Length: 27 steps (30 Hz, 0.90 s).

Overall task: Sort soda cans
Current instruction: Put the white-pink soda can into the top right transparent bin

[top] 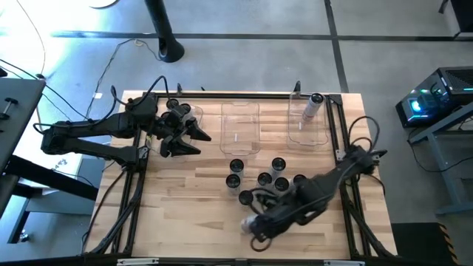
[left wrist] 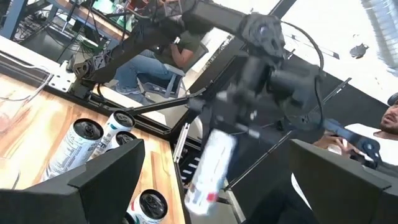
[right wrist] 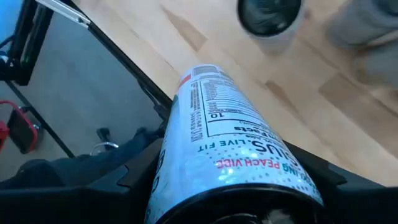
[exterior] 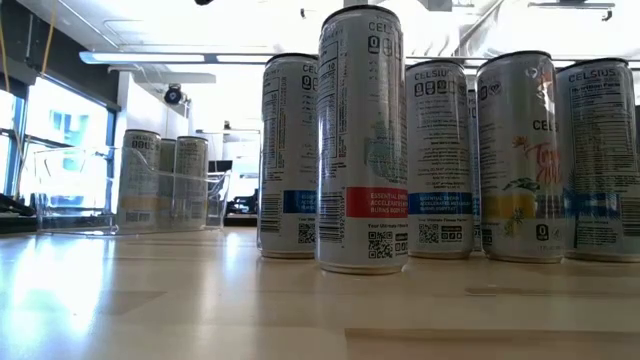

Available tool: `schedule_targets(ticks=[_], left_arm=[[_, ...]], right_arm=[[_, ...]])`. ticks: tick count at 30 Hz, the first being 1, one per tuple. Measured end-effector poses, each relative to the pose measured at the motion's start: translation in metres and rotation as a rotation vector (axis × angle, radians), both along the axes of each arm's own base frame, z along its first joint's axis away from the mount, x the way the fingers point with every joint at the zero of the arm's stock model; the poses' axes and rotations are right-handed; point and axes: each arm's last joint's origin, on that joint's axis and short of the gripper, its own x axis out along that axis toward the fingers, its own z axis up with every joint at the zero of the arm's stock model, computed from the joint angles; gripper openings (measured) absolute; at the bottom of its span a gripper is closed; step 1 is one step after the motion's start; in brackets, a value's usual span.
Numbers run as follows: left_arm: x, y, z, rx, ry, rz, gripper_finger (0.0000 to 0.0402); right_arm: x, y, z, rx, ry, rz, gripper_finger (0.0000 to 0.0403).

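At the table's six o'clock edge, the right gripper (top: 255, 225) is clamping a Celsius can (right wrist: 233, 155), tilted somewhat. At nine o'clock, the left gripper (top: 194, 140) is hovering with fingers spread. Other cans (top: 262, 177) are standing mid-table; one is standing in the one o'clock bin (top: 295, 133).

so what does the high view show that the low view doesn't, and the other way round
Only the high view shows both arms: the right pincer near the table's front edge, shut on a can held in the air, and the left pincer open beside the left bin. It also shows the empty middle bin and the right bin with one can standing in it. Only the low view shows the printed labels on the upright cans, including Celsius lettering. Both show the cluster of standing cans on the wooden table.
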Motion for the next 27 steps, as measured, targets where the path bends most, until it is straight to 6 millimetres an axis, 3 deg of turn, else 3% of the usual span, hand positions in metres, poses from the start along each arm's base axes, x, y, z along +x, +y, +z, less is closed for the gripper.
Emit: schedule_targets(ticks=[6,11,18,21,27], left_arm=[[0.000,0.000,0.000,0.000,0.000,0.000,0.0385],[0.000,0.000,0.000,0.000,0.000,0.000,0.0385],[-0.001,-0.001,0.000,-0.011,0.004,-0.055,0.0385],[-0.001,-0.002,0.000,-0.008,0.002,-0.090,0.0385],[-0.002,-0.004,0.000,-0.005,-0.001,-0.153,0.0385]], right_arm=[[-0.015,-0.007,0.028,-0.106,-0.173,-0.064,0.0239],[-0.005,-0.037,0.031,-0.280,-0.228,-0.181,0.0239],[0.012,-0.114,0.029,-0.490,-0.121,-0.386,0.0239],[0.017,-0.152,0.037,-0.549,-0.135,-0.445,0.0239],[0.013,-0.234,0.046,-0.607,-0.052,-0.555,0.0239]])
